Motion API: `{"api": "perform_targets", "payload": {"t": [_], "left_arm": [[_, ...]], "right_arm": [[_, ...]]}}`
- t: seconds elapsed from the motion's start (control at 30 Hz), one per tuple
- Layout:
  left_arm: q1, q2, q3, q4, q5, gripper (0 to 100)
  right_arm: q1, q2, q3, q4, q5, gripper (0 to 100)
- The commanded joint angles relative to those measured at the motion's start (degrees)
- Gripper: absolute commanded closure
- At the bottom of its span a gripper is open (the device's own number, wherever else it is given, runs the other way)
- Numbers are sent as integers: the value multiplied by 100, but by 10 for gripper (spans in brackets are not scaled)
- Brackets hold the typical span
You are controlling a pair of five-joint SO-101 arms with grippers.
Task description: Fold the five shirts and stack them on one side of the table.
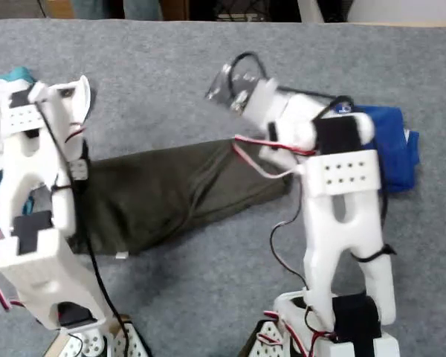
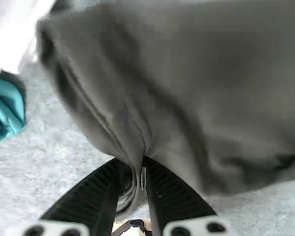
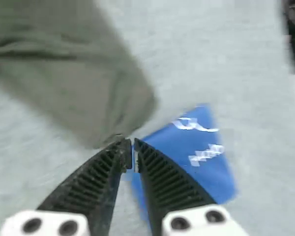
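Olive shirt — stretched long, creased lengthwise.

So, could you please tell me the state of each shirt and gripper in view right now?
olive shirt: laid out long and narrow, partly folded.
blue shirt: folded compact, lying flat.
teal shirt: crumpled, unfolded.
left gripper: shut on the olive shirt.
right gripper: shut, empty, well above the table.
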Motion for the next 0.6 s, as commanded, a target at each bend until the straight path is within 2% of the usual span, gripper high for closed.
{"api": "perform_targets", "payload": {"t": [0.0,0.07,0.27,0.4,0.57], "left_arm": [[752,-563,-224,79,70,970],[1191,-633,-224,79,202,970],[2299,-642,-611,-35,1178,970],[2844,-642,-1341,-44,1415,970],[3538,-633,-1912,-510,1837,970]], "right_arm": [[352,-171,-708,-237,-53,981],[580,-171,-892,-378,-53,981],[1213,-207,-1138,-571,-185,981],[1565,-207,-1112,-791,-290,981],[2136,-163,-998,-1222,-281,981]]}}
